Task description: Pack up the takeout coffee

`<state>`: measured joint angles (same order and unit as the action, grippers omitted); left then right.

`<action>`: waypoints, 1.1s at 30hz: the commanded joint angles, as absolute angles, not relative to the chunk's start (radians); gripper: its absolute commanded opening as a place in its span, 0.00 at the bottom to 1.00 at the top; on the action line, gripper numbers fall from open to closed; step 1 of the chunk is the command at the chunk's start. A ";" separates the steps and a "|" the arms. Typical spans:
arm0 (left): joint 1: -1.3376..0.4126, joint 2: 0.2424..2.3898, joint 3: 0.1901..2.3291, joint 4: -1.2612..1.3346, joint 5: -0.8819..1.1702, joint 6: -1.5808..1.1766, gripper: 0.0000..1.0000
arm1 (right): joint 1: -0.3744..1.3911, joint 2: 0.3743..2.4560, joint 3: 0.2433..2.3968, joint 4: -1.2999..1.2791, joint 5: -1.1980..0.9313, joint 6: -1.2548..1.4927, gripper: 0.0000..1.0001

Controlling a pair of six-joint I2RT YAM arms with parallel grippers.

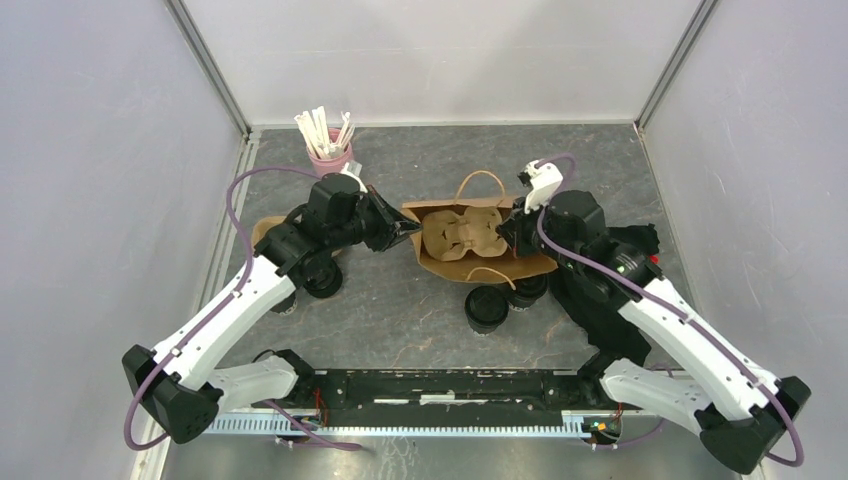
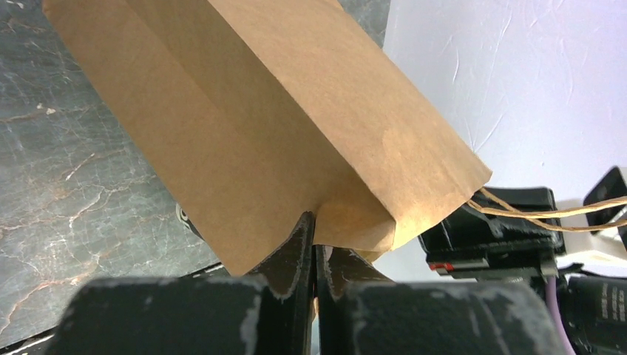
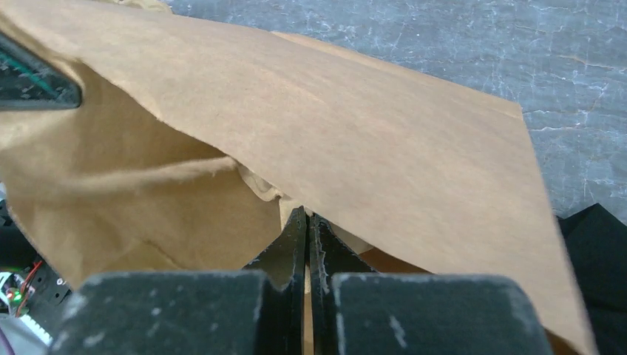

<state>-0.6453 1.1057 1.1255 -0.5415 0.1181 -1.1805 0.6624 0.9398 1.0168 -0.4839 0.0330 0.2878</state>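
A brown paper bag point(image 1: 480, 262) stands open mid-table with a cardboard cup carrier point(image 1: 463, 235) inside it. My left gripper point(image 1: 410, 232) is shut on the bag's left rim; in the left wrist view its tips point(image 2: 316, 222) pinch a fold of the bag point(image 2: 296, 133). My right gripper point(image 1: 511, 231) is shut too, its tips point(image 3: 307, 216) clamping the cup carrier. One takeout coffee point(image 1: 487, 308) with a black lid stands just in front of the bag, a second point(image 1: 528, 290) is half under its edge. Another lidded cup point(image 1: 323, 277) sits beneath my left arm.
A pink cup of white sticks point(image 1: 328, 148) stands at the back left. A black cloth point(image 1: 600, 300) lies under my right arm. A brown cardboard piece point(image 1: 262, 231) shows behind my left arm. White walls enclose the table on three sides.
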 commanded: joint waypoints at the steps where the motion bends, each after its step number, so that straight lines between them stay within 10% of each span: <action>1: -0.643 1.120 1.119 -0.463 0.203 -1.192 0.06 | 0.663 0.987 1.005 -0.397 0.025 0.318 0.00; 33: -0.642 1.126 1.108 -0.469 0.231 -1.206 0.05 | 0.663 1.005 0.868 -0.158 0.111 0.424 0.00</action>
<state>-0.6449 1.1191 1.1122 -0.5171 0.1722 -1.1809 0.6601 0.9764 0.8688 -0.2710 0.1997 0.4175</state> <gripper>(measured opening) 0.060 0.010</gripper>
